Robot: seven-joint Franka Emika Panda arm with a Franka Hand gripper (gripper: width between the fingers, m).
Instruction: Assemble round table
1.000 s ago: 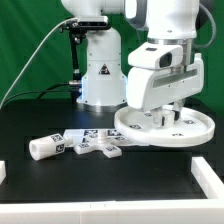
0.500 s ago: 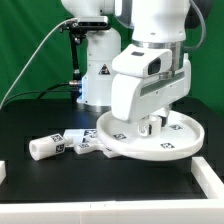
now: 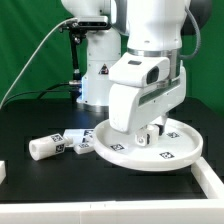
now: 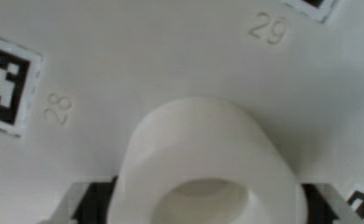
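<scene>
White and smooth, the large round rimmed plastic disc point(image 3: 178, 150) has been carried above the matte black bench point(image 3: 60, 195) toward the exterior view's left. It came with the hand point(image 3: 150, 131), which looks clamped on the disc's raised rounded hub point(image 4: 197, 150). I judge this to be repositioning before joining. Left of the disc, the short thick white cylinder point(image 3: 44, 149) lies on its side. The small tagged cross-shaped piece point(image 3: 78, 143) sits between the two.

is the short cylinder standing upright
No, the short cylinder lies on its side, to the exterior view's left of the round disc.
</scene>
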